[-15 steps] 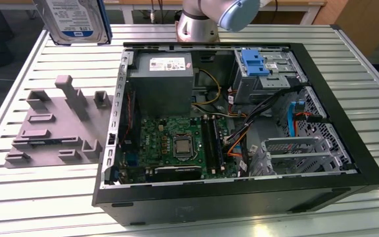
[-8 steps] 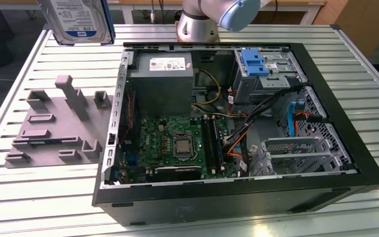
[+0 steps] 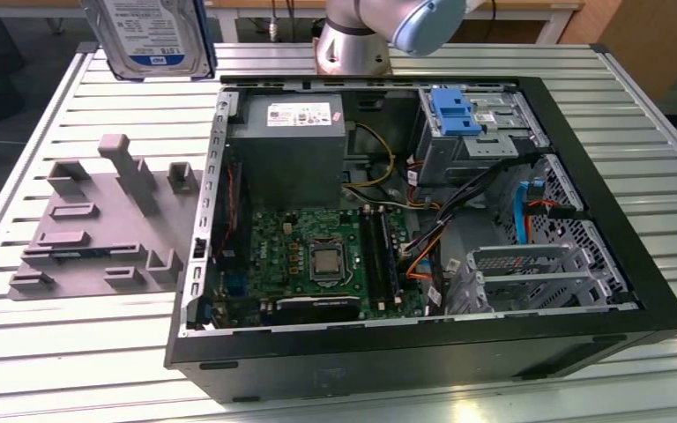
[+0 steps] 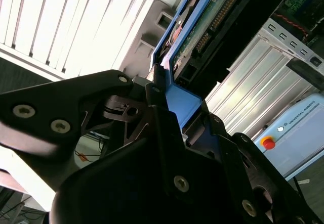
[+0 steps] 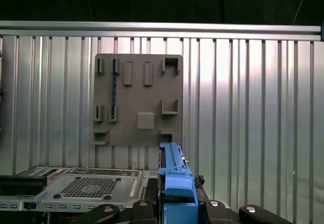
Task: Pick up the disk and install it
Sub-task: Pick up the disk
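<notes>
I see fingers (image 4: 158,95) clamped on disk (image 3: 156,35), held aloft upper left of exterior view, above tabletop (image 3: 33,132), near open computer case (image 3: 656,308).

— How does the light lie?
— Bright, from overhead: the slatted table (image 3: 68,352) gleams evenly in the exterior view and glares white in the second wrist view; the disk (image 3: 156,35) shines pale.
— Shadows?
— Soft ones inside the open case (image 3: 433,361); beyond the table, the first wrist view goes near black

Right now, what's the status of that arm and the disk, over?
Gripper shut on the disk by its blue rail. Disk held aloft above the table, outside the open computer case. Cables cross the case near the drive cage.
</notes>
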`<state>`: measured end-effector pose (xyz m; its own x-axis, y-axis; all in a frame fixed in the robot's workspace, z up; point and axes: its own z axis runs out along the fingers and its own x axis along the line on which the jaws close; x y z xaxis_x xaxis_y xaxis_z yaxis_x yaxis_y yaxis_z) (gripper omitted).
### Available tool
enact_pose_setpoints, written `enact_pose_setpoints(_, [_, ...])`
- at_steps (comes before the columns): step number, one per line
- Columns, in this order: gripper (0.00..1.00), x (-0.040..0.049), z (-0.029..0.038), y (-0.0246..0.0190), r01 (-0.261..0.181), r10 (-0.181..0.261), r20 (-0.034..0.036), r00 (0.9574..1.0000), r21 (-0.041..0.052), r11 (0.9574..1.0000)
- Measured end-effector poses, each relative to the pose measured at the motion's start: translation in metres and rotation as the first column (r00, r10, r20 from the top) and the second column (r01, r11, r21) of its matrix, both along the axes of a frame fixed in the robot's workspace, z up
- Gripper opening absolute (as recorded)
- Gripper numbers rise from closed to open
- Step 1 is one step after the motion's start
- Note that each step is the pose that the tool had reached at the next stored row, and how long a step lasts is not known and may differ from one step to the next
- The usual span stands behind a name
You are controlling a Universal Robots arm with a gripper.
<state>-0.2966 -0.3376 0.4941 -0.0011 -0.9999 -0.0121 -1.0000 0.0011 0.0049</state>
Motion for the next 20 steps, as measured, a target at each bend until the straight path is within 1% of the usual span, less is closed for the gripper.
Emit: enact_pose_setpoints(20, [0.36,0.0250,0.0000,0.0000,0.000,0.000,0.0001,1.0000,0.0000,1.0000])
